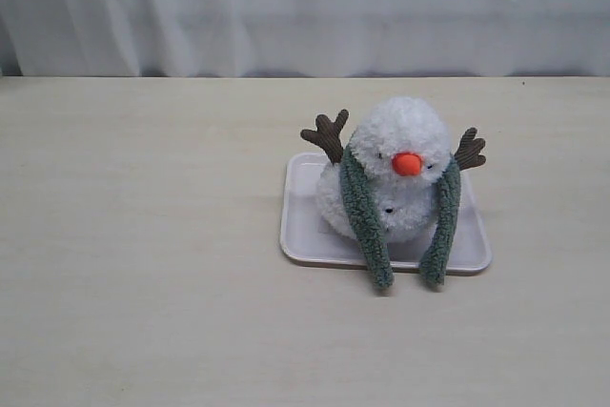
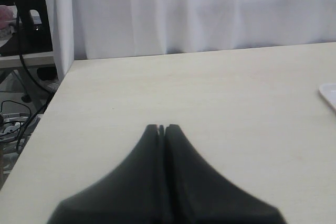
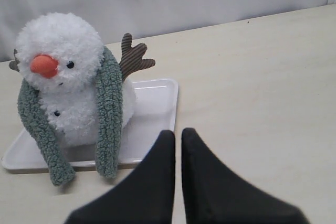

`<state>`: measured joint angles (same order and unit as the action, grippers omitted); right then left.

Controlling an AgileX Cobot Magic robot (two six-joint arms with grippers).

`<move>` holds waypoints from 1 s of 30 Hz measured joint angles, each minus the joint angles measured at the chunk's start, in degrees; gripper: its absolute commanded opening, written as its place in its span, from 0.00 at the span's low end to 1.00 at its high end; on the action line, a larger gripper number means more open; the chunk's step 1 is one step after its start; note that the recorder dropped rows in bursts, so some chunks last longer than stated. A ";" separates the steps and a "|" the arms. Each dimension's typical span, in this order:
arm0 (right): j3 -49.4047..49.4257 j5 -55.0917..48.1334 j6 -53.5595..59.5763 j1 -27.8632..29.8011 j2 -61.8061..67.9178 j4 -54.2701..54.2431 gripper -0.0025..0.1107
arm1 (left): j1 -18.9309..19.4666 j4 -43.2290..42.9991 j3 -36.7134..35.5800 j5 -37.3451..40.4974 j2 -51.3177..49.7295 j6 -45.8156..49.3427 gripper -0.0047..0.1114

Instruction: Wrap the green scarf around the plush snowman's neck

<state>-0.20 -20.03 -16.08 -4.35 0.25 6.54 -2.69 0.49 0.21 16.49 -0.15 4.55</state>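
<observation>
The plush snowman [image 1: 396,169] stands on a white tray [image 1: 303,235], white and fluffy with an orange nose and brown twig arms. The green scarf [image 1: 365,209] lies behind its neck, and both ends hang down the front past the tray's front edge. The right wrist view shows the snowman [image 3: 63,77] and the scarf [image 3: 109,119] from close by. My right gripper [image 3: 177,132] is shut and empty, near the tray's corner, apart from the scarf. My left gripper [image 2: 161,127] is shut over bare table far from the snowman. Neither gripper appears in the exterior view.
The pale wooden table [image 1: 143,235] spreads all round the tray. A white curtain [image 1: 305,7] hangs behind the table's far edge. In the left wrist view the table's corner [image 2: 73,64] borders cables and equipment [image 2: 21,103], and a tray corner [image 2: 328,94] shows.
</observation>
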 measured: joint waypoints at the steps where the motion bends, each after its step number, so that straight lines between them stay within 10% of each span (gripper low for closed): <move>1: 0.00 0.00 0.00 0.00 0.00 0.00 0.06 | 0.00 0.00 0.00 0.00 0.00 0.00 0.04; 30: 0.00 0.00 0.00 0.00 0.00 12.19 0.06 | 0.00 0.00 0.00 0.00 0.00 0.00 0.04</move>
<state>-0.20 -20.03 -16.08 -4.35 0.25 18.73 -2.69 0.49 0.21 16.49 -0.15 4.55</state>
